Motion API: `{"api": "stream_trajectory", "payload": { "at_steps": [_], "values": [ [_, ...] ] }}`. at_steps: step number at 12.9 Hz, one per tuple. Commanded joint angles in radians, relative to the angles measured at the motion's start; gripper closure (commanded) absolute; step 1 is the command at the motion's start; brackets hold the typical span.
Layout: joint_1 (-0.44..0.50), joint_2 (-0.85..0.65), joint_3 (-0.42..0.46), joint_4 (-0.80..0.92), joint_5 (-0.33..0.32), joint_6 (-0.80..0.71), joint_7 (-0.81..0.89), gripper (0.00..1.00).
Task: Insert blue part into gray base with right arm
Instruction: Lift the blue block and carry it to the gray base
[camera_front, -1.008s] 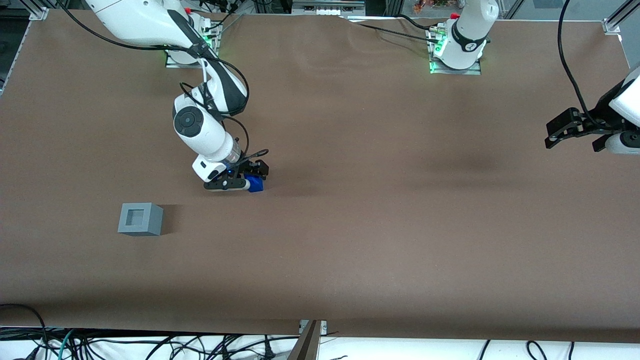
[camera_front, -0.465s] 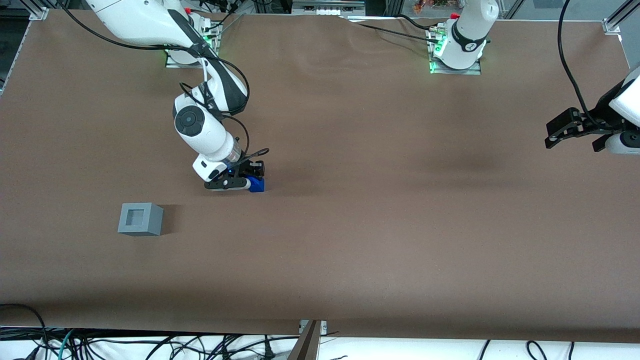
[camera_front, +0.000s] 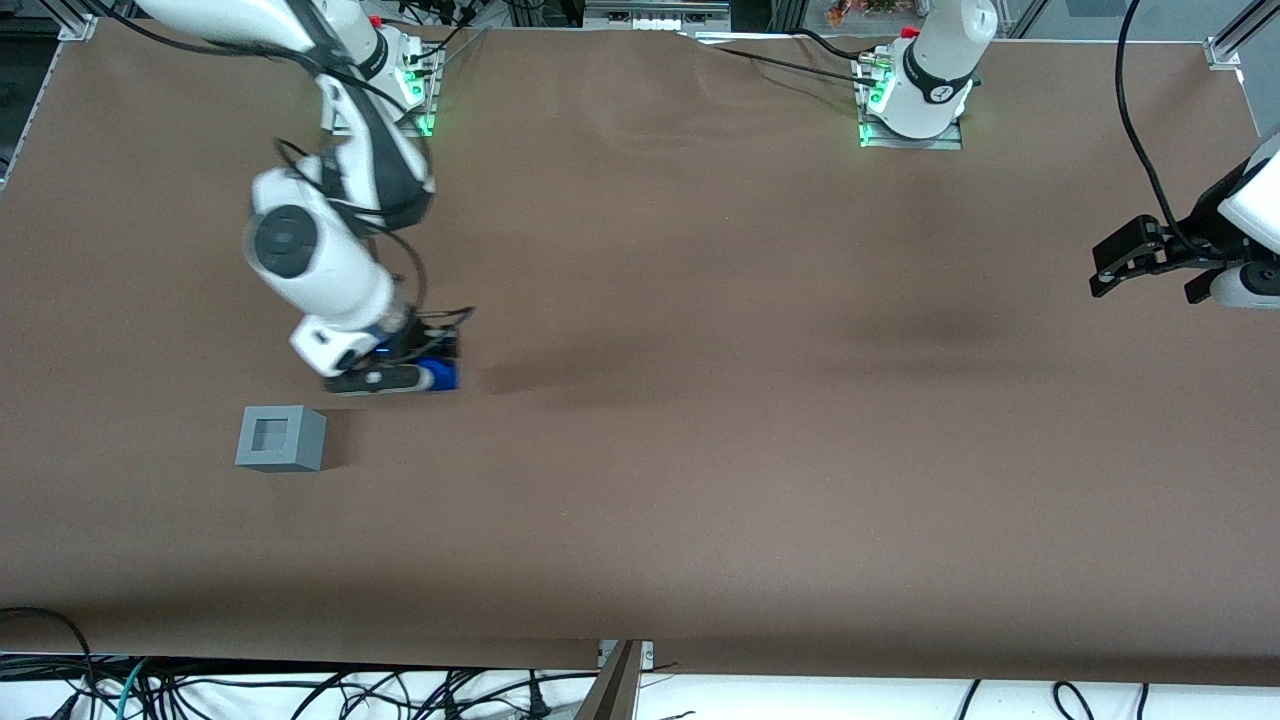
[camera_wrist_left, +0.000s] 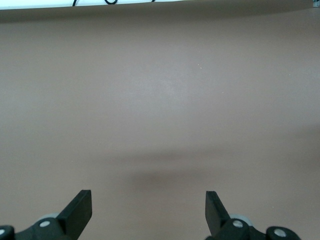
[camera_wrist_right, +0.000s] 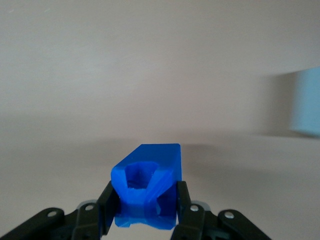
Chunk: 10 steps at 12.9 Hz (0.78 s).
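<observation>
Two fingers (camera_wrist_right: 111, 207) of the right arm's gripper (camera_front: 432, 362) are clamped on the blue part (camera_wrist_right: 147, 186), one on each flank, and the part rides lifted off the brown counter (camera_front: 760, 450), above a spot between where it was picked and the gray base (camera_front: 281, 438). The base sits on the counter nearer the front camera than the gripper and further toward the working arm's end, its square recess facing up and unfilled. Risks from here, as I judge them: the grip looks to sit low on the part, so a fast swing could twist it between the fingers; arrive even slightly rotated or off-centre and the part catches the recess rim, tips, or shoves the loose base along the counter. The right arm (camera_front: 310, 250) is blurred, which suggests speed. Against half a second ago: arm and part have travelled well toward the base, and the part is up off the counter, while the base has not budged
</observation>
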<state>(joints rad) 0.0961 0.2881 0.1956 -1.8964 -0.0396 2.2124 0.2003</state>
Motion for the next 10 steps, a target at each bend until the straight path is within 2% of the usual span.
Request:
{"api": "stream_trajectory", "payload": {
  "at_steps": [1,4,8,10],
  "values": [
    [-0.029,-0.037,-0.134,0.049,0.006,-0.082,-0.261,0.92],
    [-0.038,-0.001,-0.257,0.098,0.014,-0.065,-0.41,0.93],
    [-0.072,0.061,-0.291,0.163,0.093,-0.031,-0.41,0.93],
    [-0.079,0.117,-0.292,0.224,0.148,-0.062,-0.409,0.93]
  ]
}}
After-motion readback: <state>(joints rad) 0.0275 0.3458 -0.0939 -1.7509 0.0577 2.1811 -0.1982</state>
